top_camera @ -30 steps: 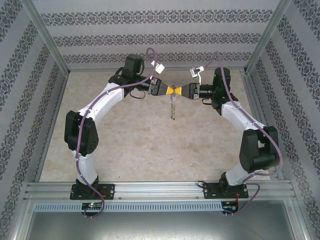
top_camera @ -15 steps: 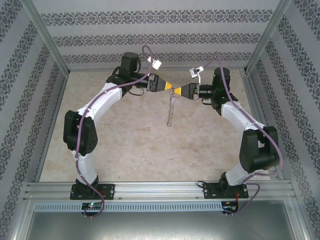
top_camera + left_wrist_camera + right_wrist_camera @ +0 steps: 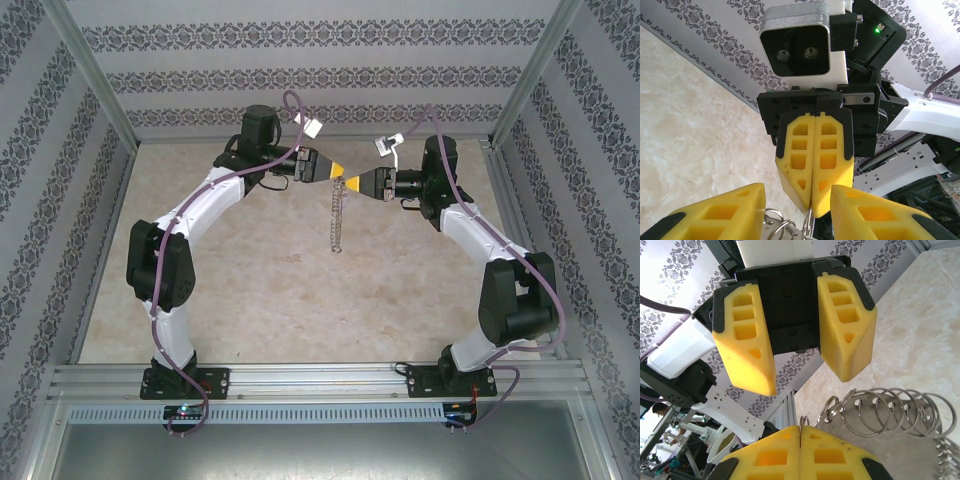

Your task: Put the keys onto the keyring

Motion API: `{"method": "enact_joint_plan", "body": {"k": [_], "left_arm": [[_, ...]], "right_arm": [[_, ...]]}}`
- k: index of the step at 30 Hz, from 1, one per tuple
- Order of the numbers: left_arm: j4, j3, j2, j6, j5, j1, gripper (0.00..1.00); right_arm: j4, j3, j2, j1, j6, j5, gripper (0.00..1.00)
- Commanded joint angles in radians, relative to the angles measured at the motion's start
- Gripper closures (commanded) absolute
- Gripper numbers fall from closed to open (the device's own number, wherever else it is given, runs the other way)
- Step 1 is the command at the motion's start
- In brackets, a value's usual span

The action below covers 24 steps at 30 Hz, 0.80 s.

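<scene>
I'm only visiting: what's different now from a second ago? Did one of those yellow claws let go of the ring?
The left gripper has drawn back a little from the right gripper, toward the left in the top view, and its jaws stand open. The keyring hangs pinched in the right gripper, and its dangling end has swung slightly left. The right gripper stayed shut on the rim, and both arms kept roughly their poses.

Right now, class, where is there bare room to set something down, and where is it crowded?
Bare table lies between left arm and right arm, toward the near rail, and at the far-left corner. Crowded: centre back, where left gripper and right gripper meet with the keyring hanging below them.
</scene>
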Motion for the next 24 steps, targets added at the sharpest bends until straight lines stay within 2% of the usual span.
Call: {"method": "enact_joint_plan", "body": {"k": [1, 14, 24], "left_arm": [[0.032, -0.024, -0.01, -0.001, 0.034, -0.013, 0.61], [-0.059, -0.041, -0.074, 0.086, -0.009, -0.012, 0.61], [-0.169, -0.008, -0.136, 0.173, -0.139, 0.022, 0.58]], "right_arm": [[0.036, 0.033, -0.018, 0.008, -0.029, -0.005, 1.0], [0.036, 0.03, -0.012, 0.002, -0.031, 0.011, 1.0], [0.039, 0.028, -0.011, 0.001, -0.032, 0.014, 1.0]]}}
